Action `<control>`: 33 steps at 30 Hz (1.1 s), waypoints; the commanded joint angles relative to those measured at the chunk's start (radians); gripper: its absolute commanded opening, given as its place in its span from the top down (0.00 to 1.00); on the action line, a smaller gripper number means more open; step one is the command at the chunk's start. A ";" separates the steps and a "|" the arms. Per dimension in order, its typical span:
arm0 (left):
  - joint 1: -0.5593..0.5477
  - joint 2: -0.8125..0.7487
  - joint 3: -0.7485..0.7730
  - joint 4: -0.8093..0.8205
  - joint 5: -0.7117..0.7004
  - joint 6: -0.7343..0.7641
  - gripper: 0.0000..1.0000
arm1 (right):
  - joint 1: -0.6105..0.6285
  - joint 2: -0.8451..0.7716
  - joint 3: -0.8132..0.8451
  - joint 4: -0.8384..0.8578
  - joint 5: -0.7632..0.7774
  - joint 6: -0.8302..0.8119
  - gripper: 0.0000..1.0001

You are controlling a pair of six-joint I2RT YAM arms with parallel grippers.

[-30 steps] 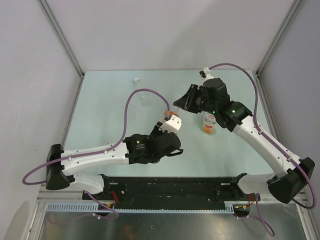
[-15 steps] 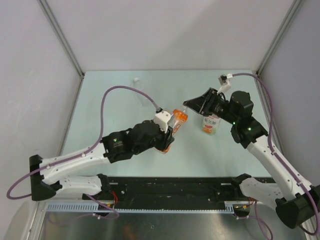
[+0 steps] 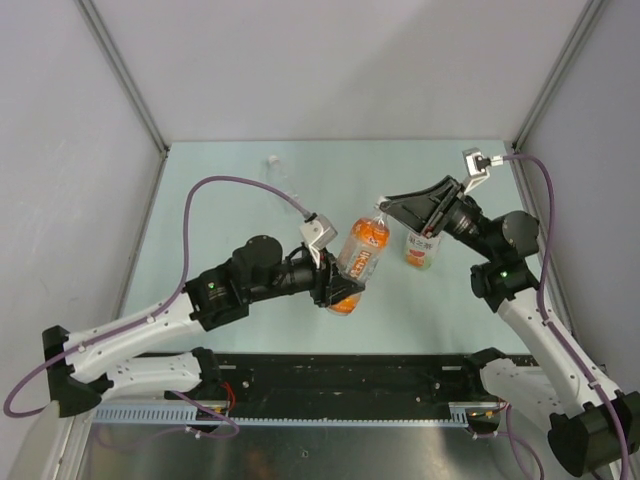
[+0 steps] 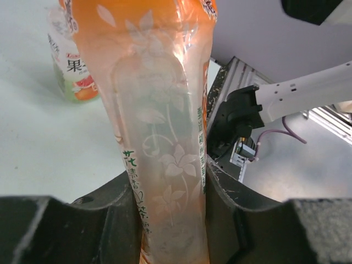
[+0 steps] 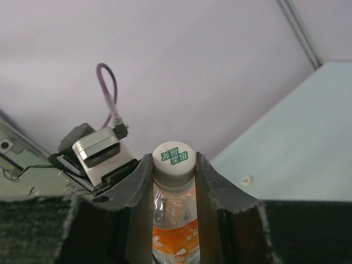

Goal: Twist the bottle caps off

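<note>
above the pale table (image 3: 215,205), left hand (image 4: 169,195) pinches the translucent orange bottle (image 4: 159,110), right hand (image 5: 174,160) its round cap (image 5: 174,155).

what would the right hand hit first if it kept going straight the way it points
The white cap of the orange bottle, which already sits between the fingers of the right hand.

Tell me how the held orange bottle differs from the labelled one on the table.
The orange bottle is tilted in the air, clamped by the left fingers, its cap between the right fingers; the labelled bottle stands untouched on the table. The orange bottle shows a flower print; the labelled bottle a pale label with fruit. Both are plastic.
</note>
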 commanded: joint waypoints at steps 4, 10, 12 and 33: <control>-0.034 -0.054 -0.034 0.080 0.239 0.055 1.00 | -0.026 0.007 -0.010 0.196 0.037 0.067 1.00; -0.033 -0.049 -0.052 0.079 0.174 0.049 1.00 | -0.028 -0.020 -0.010 0.158 0.074 0.043 0.49; -0.032 -0.050 -0.060 0.078 0.141 0.044 1.00 | -0.028 -0.028 -0.010 0.136 0.088 0.034 0.29; -0.050 0.058 0.042 -0.233 -0.525 0.020 1.00 | 0.141 0.131 0.385 -0.735 0.505 -0.230 0.01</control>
